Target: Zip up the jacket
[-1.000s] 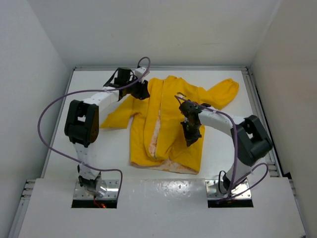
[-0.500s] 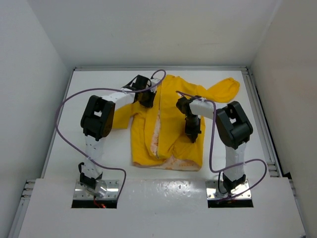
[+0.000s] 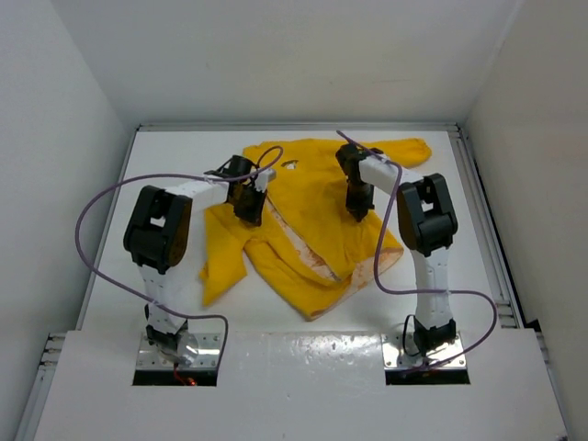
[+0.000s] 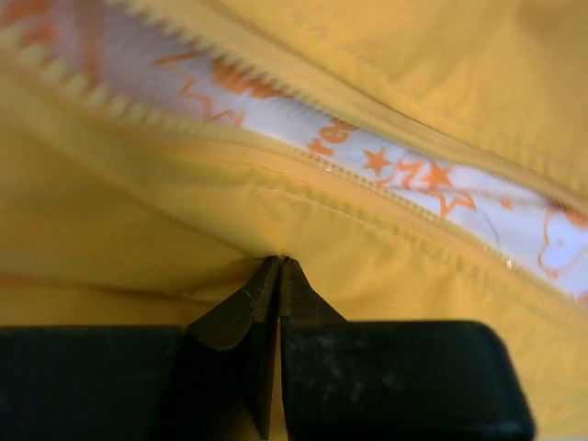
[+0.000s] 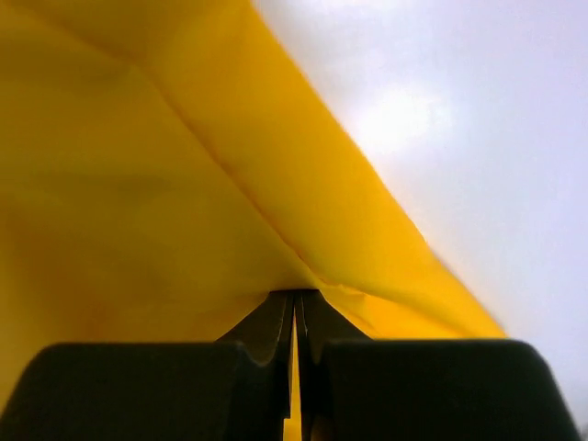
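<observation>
The yellow jacket [image 3: 317, 216] lies open and skewed on the white table, its hem swung toward the near right. A strip of pale orange-printed lining [image 3: 303, 248] shows along the unzipped front. My left gripper [image 3: 248, 213] is shut on a fold of the jacket's left front; in the left wrist view the zipper teeth [image 4: 303, 152] and lining [image 4: 432, 179] run just beyond my fingertips [image 4: 281, 264]. My right gripper [image 3: 356, 209] is shut on the jacket's right side; in the right wrist view taut yellow fabric [image 5: 165, 184] rises from its closed tips [image 5: 296, 294].
White walls enclose the table on three sides, with a raised rail [image 3: 473, 184] along the right edge. Purple cables [image 3: 92, 211] loop off both arms. One sleeve [image 3: 225, 262] trails to the near left and the other [image 3: 404, 147] lies at the far right.
Both grippers have pulled the jacket; it has rotated, its hem swinging to the near right. The left gripper moved nearer, the right gripper moved farther back, and the left sleeve dropped toward me.
</observation>
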Tool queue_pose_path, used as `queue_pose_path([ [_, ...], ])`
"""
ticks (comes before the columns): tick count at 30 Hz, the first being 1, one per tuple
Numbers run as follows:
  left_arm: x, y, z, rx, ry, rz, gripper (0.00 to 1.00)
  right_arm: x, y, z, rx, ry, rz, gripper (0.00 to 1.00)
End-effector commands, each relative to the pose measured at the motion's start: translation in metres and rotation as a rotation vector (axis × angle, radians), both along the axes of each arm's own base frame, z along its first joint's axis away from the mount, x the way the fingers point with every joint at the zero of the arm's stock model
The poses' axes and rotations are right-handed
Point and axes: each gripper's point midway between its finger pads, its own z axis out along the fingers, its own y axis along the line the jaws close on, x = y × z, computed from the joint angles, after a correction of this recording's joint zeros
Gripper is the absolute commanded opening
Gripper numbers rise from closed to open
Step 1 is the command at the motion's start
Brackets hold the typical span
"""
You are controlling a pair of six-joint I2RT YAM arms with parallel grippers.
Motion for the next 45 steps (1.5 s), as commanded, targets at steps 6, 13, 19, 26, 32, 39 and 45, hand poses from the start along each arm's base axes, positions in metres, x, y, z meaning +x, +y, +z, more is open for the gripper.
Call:
queue_pose_path([
  [6, -0.047, -0.020, 0.052, -0.328, 0.018, 0.035, 0.28, 0.081, 0.037, 0.073, 0.402, -0.416, 0.166, 0.01],
  [13, -0.038, -0.036, 0.139, -0.416, -0.254, -0.113, 0.57, -0.027, 0.030, 0.140, 0.736, -0.568, 0.355, 0.45],
  [19, -0.037, -0.044, 0.142, -0.396, -0.283, -0.144, 0.57, -0.145, 0.029, 0.108, 0.956, -0.389, 0.154, 0.31],
  [26, -0.054, -0.062, 0.135, -0.547, -0.175, -0.134, 0.55, -0.174, 0.056, 0.079, 1.117, -0.412, 0.198, 0.40],
  [32, -0.065, -0.077, 0.145, -0.616, -0.149, -0.164, 0.54, -0.172, 0.056, 0.066, 1.139, -0.439, 0.220, 0.40],
  [39, -0.068, -0.080, 0.145, -0.620, -0.141, -0.167, 0.53, -0.176, 0.041, 0.056, 1.100, -0.439, 0.212, 0.52],
  [45, -0.068, -0.084, 0.141, -0.618, -0.128, -0.173, 0.53, -0.187, 0.042, 0.052, 1.122, -0.414, 0.243, 0.62],
])
